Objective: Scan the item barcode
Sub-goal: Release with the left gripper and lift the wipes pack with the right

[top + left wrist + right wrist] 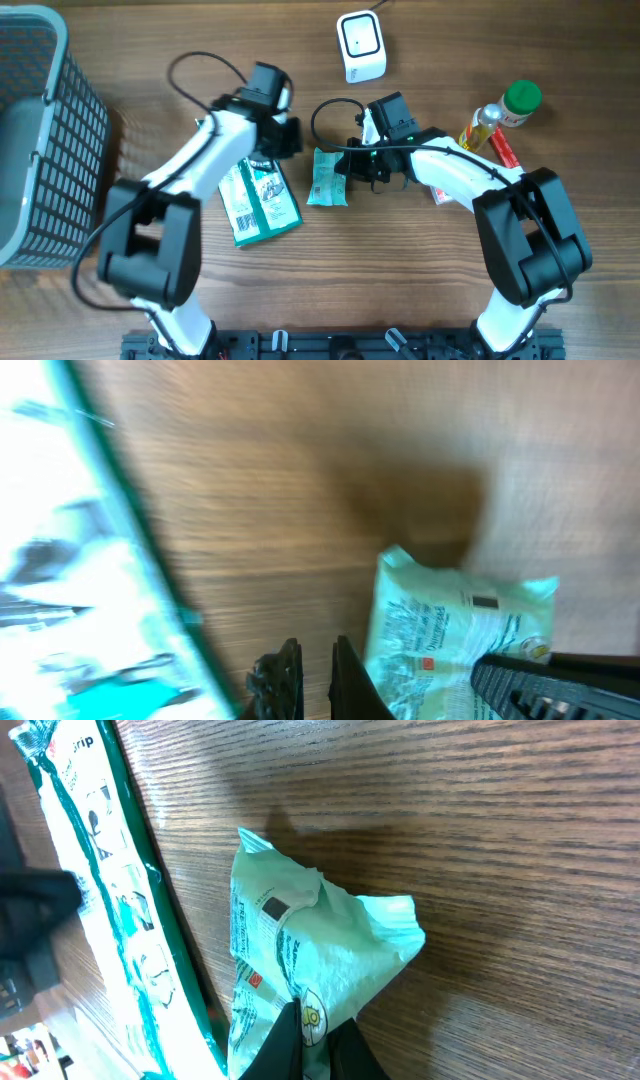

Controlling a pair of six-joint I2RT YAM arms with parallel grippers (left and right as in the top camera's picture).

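Note:
The item is a small pale-green packet lying crumpled on the wooden table between the two arms. My right gripper is shut on the packet's right edge; in the right wrist view the packet is pinched at its near edge by the gripper. My left gripper hovers just left of the packet, shut and holding nothing. In the left wrist view its gripper is closed over bare wood beside the packet. A white scanner stands at the back.
A large green-and-white package lies flat left of the item. A grey mesh basket fills the left edge. A green-capped bottle and a red item lie at the right.

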